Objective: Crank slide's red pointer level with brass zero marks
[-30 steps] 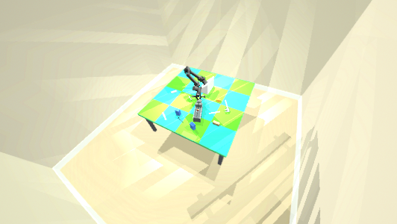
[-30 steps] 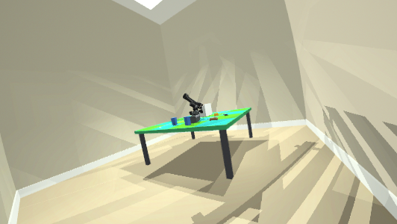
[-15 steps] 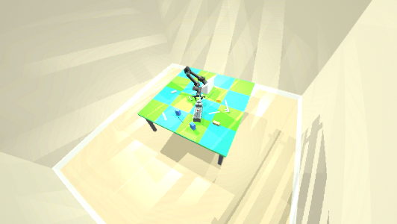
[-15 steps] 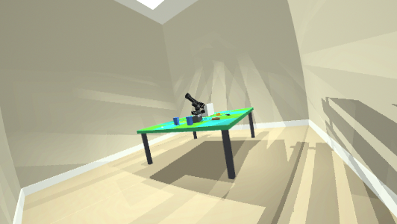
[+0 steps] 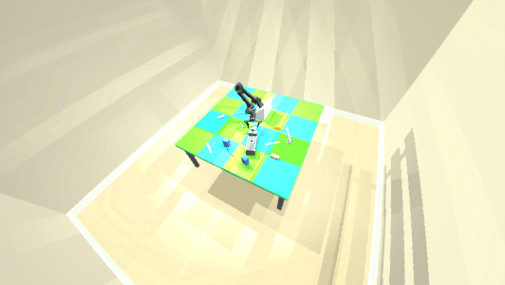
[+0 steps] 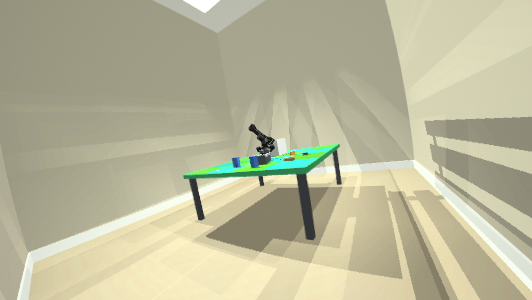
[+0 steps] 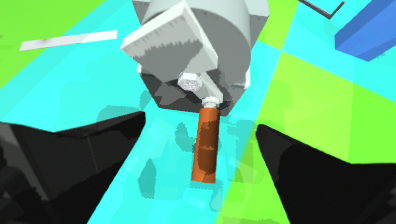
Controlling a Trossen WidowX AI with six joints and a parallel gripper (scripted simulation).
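Observation:
The grey machine [image 5: 252, 145] [image 7: 225, 32] stands on the table in front of the arm. Its crank arm [image 7: 210, 90] ends in an orange-brown cylindrical handle [image 7: 204, 145], which points towards the wrist camera. My gripper [image 5: 253, 124] [image 7: 201, 123] is open wide at the crank end of the machine. In the wrist view the handle lies between the spread black fingers, with a gap on either side. The red pointer and the brass zero marks do not show in the wrist view and are too small to read in the top and exterior views.
Two blue blocks [image 5: 226, 142] [image 5: 245, 161] stand near the machine; one blue block [image 7: 367, 31] shows at the wrist view's upper right. A white panel [image 5: 264, 109] [image 6: 281, 146] stands beside the arm. A tan block [image 5: 275, 156] and white strips lie on the checkered table [image 5: 280, 182].

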